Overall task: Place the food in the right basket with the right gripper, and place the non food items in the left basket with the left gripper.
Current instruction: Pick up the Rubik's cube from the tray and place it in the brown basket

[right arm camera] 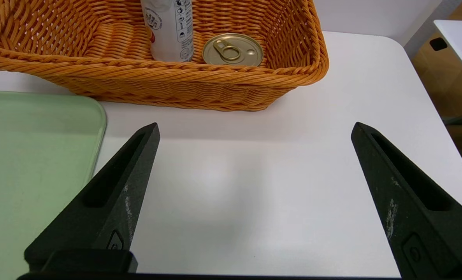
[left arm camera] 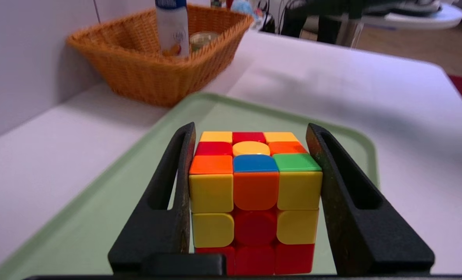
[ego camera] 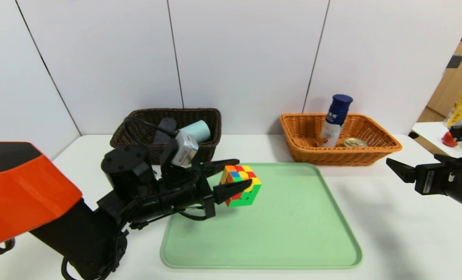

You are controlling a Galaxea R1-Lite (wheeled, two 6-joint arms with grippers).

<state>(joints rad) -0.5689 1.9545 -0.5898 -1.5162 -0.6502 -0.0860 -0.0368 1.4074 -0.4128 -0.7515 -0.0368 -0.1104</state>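
- Cube [ego camera: 240, 185] is clamped between the left gripper [ego camera: 231, 175] fingers, held over the green tray [ego camera: 293, 233].
- Bottle [ego camera: 335, 120] and tin [ego camera: 354, 142] are seen in the orange basket [ego camera: 378, 149].
- Right gripper [right arm camera: 254, 194] fingers are spread wide, empty, over the counter [right arm camera: 234, 186] near that basket.

You are looking at an indoor test room, more lab or office than home: a plain white surface [ego camera: 371, 217] stands against bare white wall panels [ego camera: 246, 58], with pale wooden cabinets [ego camera: 458, 81] and a second white table [ego camera: 429, 134] off to the right.
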